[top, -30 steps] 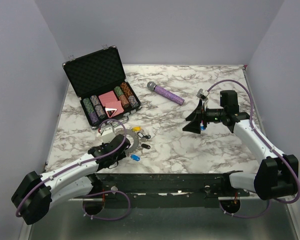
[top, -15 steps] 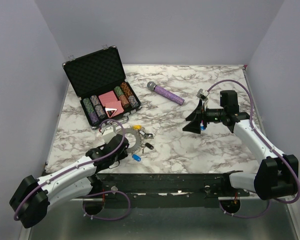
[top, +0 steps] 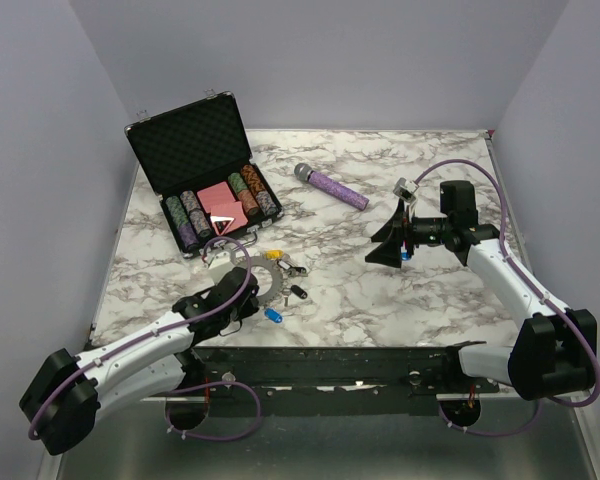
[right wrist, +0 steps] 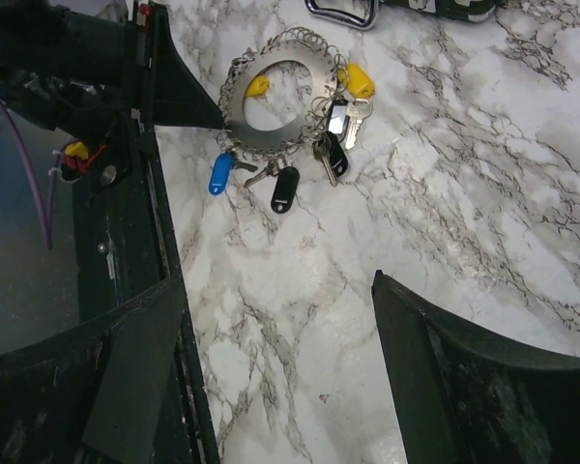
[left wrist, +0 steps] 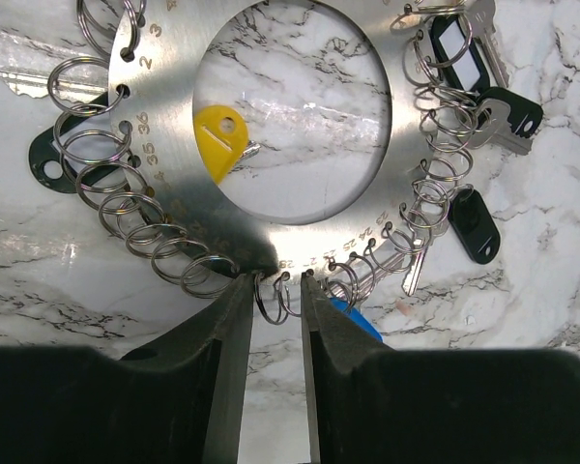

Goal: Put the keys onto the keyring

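The keyring, a flat metal ring with small wire loops along its rim, lies on the marble surface close to the near edge, left of the middle. The keys crowd its right and near sides in black and blue, and one yellow key lies inside the hole.

The left claw sits at the ring's near rim, narrow, with wire loops between its tips (I cannot tell whether they are pinched). That arm covers the ring's near-left side.

To the right of the keys the marble is bare. Beyond the ring, near it, stands an open case of chips. A purple microphone lies well apart, further back. The right claw hangs wide over the right side, well apart from the ring.
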### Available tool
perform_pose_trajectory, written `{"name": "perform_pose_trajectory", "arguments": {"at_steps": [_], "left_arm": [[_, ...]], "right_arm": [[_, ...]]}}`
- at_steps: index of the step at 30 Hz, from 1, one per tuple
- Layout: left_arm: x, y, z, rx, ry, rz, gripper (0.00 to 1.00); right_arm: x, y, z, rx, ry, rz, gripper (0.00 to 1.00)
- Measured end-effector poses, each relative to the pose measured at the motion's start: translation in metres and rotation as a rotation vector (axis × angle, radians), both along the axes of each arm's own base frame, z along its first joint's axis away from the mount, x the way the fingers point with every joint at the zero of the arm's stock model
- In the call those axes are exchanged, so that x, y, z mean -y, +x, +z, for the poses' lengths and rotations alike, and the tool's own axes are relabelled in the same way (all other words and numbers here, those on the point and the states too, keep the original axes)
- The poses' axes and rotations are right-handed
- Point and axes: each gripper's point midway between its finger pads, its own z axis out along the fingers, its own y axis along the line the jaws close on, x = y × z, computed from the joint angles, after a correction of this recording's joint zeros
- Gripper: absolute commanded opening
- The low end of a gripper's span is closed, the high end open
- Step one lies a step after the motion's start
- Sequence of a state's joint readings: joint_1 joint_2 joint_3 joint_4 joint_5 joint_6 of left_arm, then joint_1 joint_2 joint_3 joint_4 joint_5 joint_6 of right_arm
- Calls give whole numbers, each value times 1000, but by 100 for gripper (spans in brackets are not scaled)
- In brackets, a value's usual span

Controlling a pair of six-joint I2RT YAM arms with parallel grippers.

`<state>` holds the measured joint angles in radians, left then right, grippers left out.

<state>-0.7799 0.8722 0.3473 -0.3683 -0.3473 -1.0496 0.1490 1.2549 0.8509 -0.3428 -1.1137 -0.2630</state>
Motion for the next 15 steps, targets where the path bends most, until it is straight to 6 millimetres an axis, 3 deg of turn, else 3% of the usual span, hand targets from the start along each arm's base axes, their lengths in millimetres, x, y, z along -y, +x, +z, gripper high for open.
{"name": "perform_pose_trajectory", "arguments": {"at_steps": [15], "left_arm": [[-2,-2,-4,-16,16,0,37]], "right_arm": [[0,-1,0,-4,1,2,87]]}}
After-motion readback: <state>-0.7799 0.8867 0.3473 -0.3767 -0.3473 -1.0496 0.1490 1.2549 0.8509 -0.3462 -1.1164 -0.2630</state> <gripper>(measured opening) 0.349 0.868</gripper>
